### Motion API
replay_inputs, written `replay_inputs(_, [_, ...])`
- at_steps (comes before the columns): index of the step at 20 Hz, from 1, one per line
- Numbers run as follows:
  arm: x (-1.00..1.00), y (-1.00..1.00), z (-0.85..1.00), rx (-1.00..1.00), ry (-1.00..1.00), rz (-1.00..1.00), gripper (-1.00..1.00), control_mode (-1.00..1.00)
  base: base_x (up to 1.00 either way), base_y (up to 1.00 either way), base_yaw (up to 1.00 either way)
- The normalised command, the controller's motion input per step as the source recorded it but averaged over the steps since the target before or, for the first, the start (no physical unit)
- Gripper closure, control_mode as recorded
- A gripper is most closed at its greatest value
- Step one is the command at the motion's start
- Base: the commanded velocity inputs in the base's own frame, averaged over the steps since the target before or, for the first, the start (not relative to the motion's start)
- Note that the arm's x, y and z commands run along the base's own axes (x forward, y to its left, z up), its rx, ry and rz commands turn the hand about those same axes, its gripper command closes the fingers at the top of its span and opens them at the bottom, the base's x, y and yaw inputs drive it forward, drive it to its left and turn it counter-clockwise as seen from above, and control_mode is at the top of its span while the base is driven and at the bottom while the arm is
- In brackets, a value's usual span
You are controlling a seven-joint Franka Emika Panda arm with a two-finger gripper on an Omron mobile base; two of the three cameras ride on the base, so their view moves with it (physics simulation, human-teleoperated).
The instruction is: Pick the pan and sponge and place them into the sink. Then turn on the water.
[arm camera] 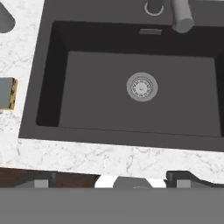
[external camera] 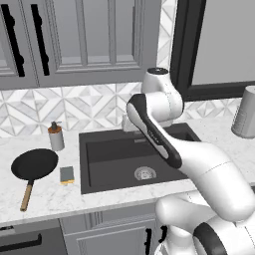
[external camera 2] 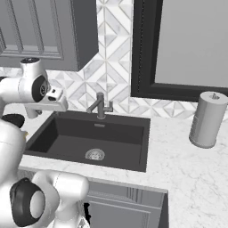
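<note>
Far left on the counter [external camera: 99, 196]: pan [external camera: 35, 165], handle toward the front edge, easy to reach. Just right of it, sponge [external camera: 67, 174], flat beside the sink [external camera: 107, 172]. Sink bare, drain [external camera: 145, 173] exposed, no water from the faucet [external camera 2: 99, 106]. Above it, gripper [arm camera: 111, 181] spread wide, grasping nothing, probably poised for a first pick.

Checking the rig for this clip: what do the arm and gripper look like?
The arm is glossy white with rounded, bulbous links, black bands at the joints and a black stripe along the forearm. One joint ends in a dark round cap. No loose cables can be made out. The gripper has two small dark grey finger tips.
</note>
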Motion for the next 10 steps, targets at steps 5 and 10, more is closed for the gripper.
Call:
replay_inputs(5, [-0.13, 0.98, -0.03, -0.02, 0.09, 0.0, -1.0, -1.0, 0.0, 0.0, 0.0])
replay_inputs(10, [-0.02, 0.99, -0.12, 0.0, 0.08, 0.0, -1.0, -1.0, 0.0, 0.0, 0.0])
